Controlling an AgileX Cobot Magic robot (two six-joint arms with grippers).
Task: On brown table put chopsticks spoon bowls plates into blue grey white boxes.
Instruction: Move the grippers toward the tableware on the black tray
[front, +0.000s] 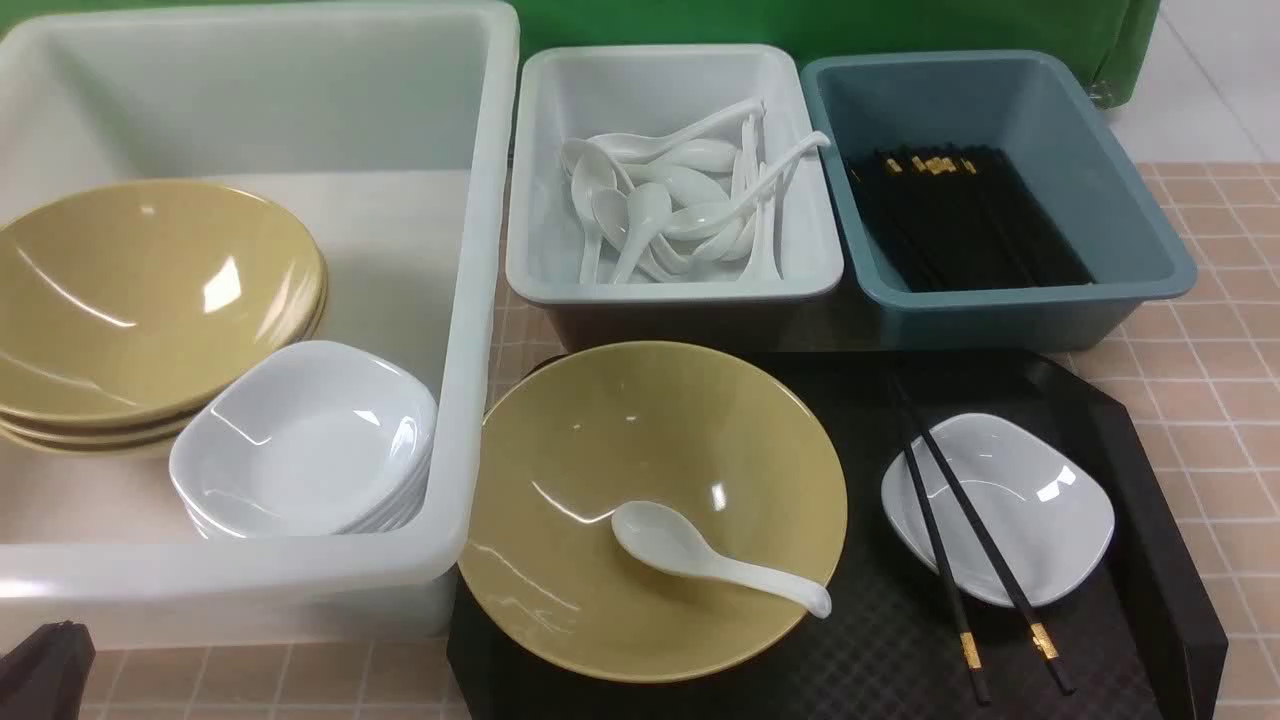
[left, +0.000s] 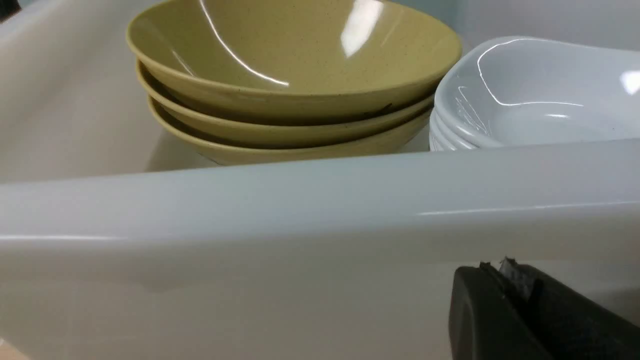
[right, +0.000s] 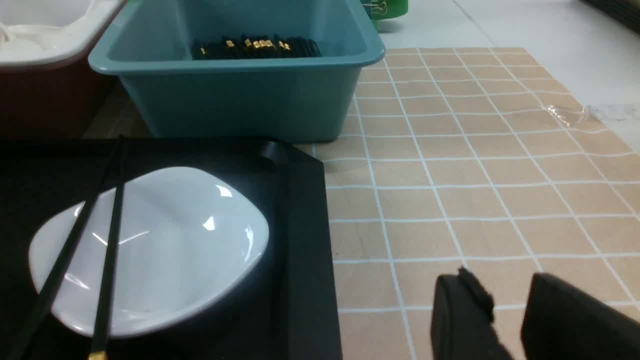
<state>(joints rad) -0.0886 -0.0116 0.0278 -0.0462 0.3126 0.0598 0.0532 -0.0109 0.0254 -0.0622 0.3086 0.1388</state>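
Note:
On the black tray, a yellow bowl holds a white spoon. Beside it a small white plate carries two black chopsticks laid across it; both also show in the right wrist view, plate and chopsticks. The white box holds stacked yellow bowls and stacked white plates. My left gripper is shut and empty, low outside the white box's near wall. My right gripper is open and empty over the brown table, right of the tray.
The grey box holds several white spoons. The blue box holds several black chopsticks. The black tray lies in front of both boxes, its raised rim next to my right gripper. A dark bit of my left arm shows at the front left corner.

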